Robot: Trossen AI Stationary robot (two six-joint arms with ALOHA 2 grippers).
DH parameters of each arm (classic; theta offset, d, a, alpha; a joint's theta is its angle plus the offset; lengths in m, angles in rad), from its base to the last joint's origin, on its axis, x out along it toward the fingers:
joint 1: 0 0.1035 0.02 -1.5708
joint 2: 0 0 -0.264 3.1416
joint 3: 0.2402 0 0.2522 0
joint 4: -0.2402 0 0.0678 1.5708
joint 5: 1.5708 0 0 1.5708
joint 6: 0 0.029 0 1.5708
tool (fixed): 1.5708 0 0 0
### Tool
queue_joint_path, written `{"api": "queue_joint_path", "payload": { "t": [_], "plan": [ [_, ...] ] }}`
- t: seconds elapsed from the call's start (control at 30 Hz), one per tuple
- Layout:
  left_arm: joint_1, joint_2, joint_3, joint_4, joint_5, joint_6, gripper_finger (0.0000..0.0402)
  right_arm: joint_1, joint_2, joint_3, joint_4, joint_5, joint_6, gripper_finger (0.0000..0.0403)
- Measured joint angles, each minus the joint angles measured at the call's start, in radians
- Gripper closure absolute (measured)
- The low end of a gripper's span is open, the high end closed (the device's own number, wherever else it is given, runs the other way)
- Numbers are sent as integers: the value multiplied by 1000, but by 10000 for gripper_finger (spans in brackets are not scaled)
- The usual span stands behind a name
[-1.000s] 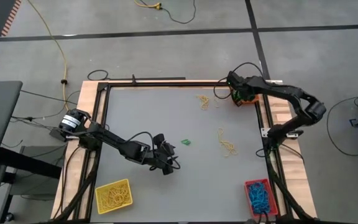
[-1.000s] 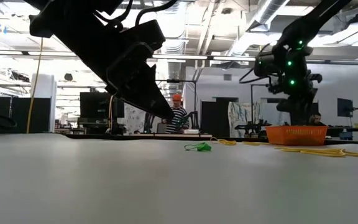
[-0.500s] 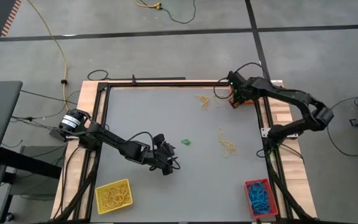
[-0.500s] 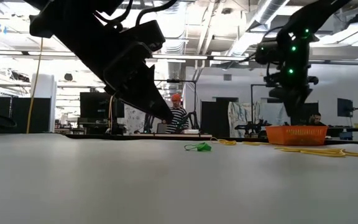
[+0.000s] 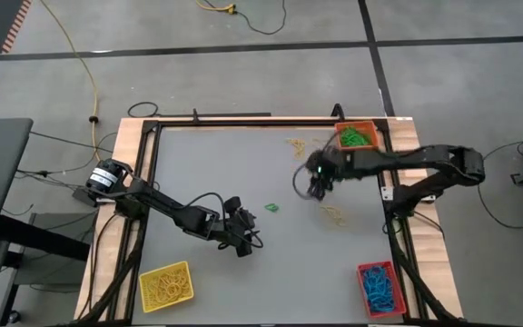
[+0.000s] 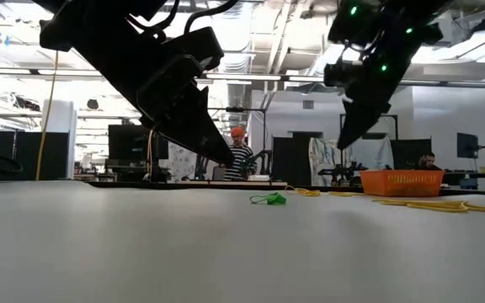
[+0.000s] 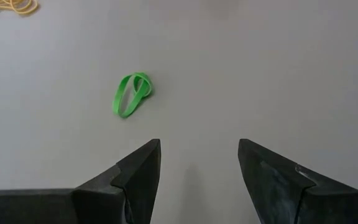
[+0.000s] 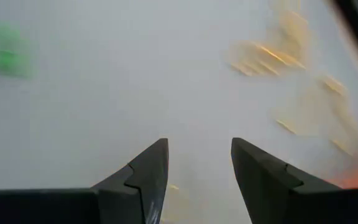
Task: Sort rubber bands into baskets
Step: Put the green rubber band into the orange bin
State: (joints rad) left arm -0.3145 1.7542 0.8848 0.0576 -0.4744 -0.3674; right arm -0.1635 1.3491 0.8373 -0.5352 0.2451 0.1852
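Observation:
A green rubber band [image 7: 131, 94] lies flat on the grey table [image 5: 207, 163], a little beyond my open left gripper [image 7: 199, 155], which hangs above the table's middle [image 5: 246, 241]. It also shows in the high view [image 5: 271, 208] and the low view [image 6: 268, 199]. My right gripper [image 8: 199, 155] is open and empty, in the air right of centre [image 5: 312, 187]. Loose yellow rubber bands lie near it [image 5: 334, 215] and farther back [image 5: 296, 145]. The orange basket [image 5: 370, 127] holds green bands, the yellow basket [image 5: 143, 280] yellow ones, and the red basket [image 5: 363, 272] blue ones.
A black frame [image 5: 243, 121] and wooden side strips [image 5: 125, 145] border the table. Cables trail from both arms. Bare grey table lies between the left gripper and the far edge. The low view shows a person [image 6: 241, 156] in the room behind.
My right gripper has swung from above the orange basket at the far right corner toward the table's middle and near side, turning as it went. It now hangs above the loose yellow bands. The left arm and the green band have kept still.

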Motion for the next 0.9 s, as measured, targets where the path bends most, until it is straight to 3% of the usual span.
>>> {"api": "queue_joint_path", "payload": {
  "t": [0.17,0.37,0.77,0.9],
  "plan": [
    [0,0,0,0,1,0,196,171,22,-69,271,-75,1,200],
    [0,0,0,0,0,4,196,259,138,-76,471,-90,17,200],
    [0,0,0,-10,0,8,196,177,383,-46,677,-83,79,200],
    [0,0,0,-14,0,8,196,159,442,-21,692,-174,80,200]
  ]
}}
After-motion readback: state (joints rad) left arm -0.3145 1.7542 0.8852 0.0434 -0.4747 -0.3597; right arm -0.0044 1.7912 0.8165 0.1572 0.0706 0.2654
